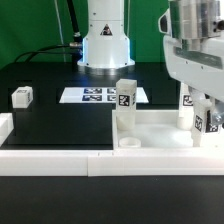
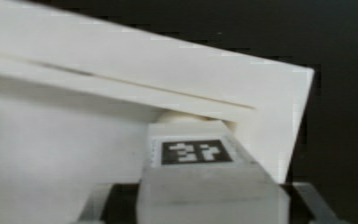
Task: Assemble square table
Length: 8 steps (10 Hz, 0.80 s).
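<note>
— Where's the tool [image 2: 206, 204] right now?

— Low over the side of the slab [image 1: 160, 124] that lies toward the exterior view's right. The wrist points straight down and the rest of the arm runs up out of sight. In the wrist view its fingers [image 2: 117, 205] sit tight on either side of the held leg [image 2: 197, 150], with the leg's tag facing the camera. I'd call that closed on the leg.

— And how does that leg lie?

— Its long axis is in line with the tool, upright, with the far end down against the slab near a corner. That's what the next move turns on: leg straight below the tool, corner straight below the leg. Whether the end is in a socket or only resting beside one, I can't tell, because the joint is too blurred.

— What about the other pieces?

— The slab lies flat on the black table [image 1: 60, 125], right beside the border wall [image 1: 60, 160]. One standing leg [image 1: 125, 97] is upright at its far corner on the exterior view's left. An open socket [image 1: 130, 143] shows at the near corner on that side. A loose leg [image 1: 22, 96] sits well apart, to the exterior view's left of the marker board [image 1: 100, 96].

— So what's next?

— My guess is seating it and turning it in while keeping it plumb. A tilt could jam it.
</note>
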Available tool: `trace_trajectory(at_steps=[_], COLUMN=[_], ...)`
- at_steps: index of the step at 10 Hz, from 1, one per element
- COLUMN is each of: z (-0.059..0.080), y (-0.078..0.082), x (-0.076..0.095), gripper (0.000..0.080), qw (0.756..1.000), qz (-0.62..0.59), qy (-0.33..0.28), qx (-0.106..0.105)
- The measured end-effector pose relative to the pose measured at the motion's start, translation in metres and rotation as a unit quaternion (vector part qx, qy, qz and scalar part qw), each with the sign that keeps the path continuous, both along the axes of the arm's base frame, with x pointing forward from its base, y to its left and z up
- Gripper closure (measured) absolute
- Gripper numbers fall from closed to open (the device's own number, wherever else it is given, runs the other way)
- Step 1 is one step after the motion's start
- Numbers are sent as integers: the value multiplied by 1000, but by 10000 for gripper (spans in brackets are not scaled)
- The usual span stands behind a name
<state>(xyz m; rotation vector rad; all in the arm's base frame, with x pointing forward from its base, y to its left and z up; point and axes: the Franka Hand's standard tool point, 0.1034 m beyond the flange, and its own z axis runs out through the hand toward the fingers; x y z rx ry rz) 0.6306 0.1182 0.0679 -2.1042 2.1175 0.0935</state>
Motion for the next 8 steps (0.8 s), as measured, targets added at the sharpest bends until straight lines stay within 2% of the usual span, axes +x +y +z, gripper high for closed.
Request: trace_trajectory(at_steps=[2,4,8], z=[1,1,0], y=[0,-3,-7], x=[1,1,-1], gripper=[508,508,507], qw=[994,987,978], qz=[-108,-161,-204], qy=[15,23,33], qx=[6,10,6])
